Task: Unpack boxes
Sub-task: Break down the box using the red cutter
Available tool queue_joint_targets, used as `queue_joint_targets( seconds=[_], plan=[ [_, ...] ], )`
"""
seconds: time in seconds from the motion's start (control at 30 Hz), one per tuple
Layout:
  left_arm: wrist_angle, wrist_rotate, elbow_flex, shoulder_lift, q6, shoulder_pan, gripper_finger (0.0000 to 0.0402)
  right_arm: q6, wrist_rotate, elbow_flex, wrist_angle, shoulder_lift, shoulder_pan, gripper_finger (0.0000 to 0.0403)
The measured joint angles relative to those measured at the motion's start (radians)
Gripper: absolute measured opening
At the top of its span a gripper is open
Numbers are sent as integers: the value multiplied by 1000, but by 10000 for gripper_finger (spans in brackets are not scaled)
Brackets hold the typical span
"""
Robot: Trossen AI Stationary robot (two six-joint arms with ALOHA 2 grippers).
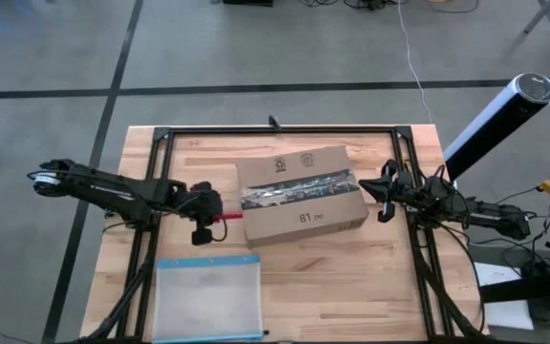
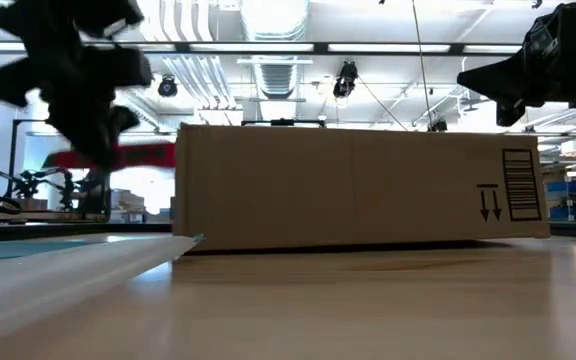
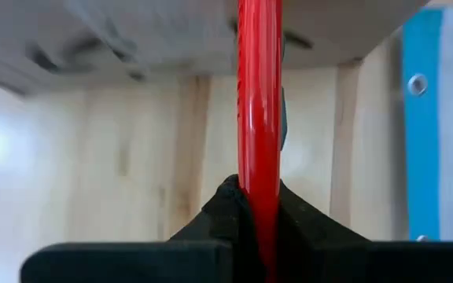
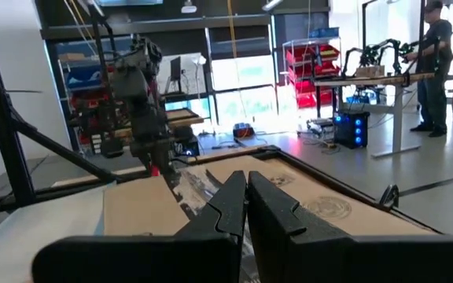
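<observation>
box sits mid-table, flaps down, dark patterned tape strip along the top seam looking intact, so i judge unpacking barely begun: seam uncut, nothing taken out.

left gripper is just beside the box's left end, jaws clamped on the small red tool, whose tip reaches the box edge. right gripper hovers at the box's right end, jaws pressed together, holding nothing.

still to do, by my reading: slit the tape, lift the flaps, empty the box.

the high view shows the clear pouch with blue edge near the table's front. the low view shows both grippers above table height and the box flat on the wood. the left wrist view confirms the grip on the tool; the right wrist view shows a person across the room.
</observation>
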Motion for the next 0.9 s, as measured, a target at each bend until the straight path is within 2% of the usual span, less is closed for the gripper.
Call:
queue_joint_targets(
  seconds=[0.23, 0.37, 0.47, 0.53, 0.73, 0.9],
  plan=[
    [-13, -144, 68, -124, 53, -31, 23, 14, 0, 0, 2, 19, 0, 0],
    [14, -194, 68, -171, 63, -31, 23, 3, 0, 0, 0, 45, 0, 0],
    [99, -198, 38, -185, 88, -30, 23, -41, 4, 0, -14, 70, 0, 0],
    [159, -197, 16, -185, 110, -30, 23, -61, 56, 1, -33, 84, 0, 0],
    [268, -198, -40, -177, 161, -30, 23, -46, 331, 108, -258, 137, 0, 0],
    [300, -198, -58, -179, 168, -30, 23, 6, 444, 208, -392, 204, 0, 0]
  ],
)
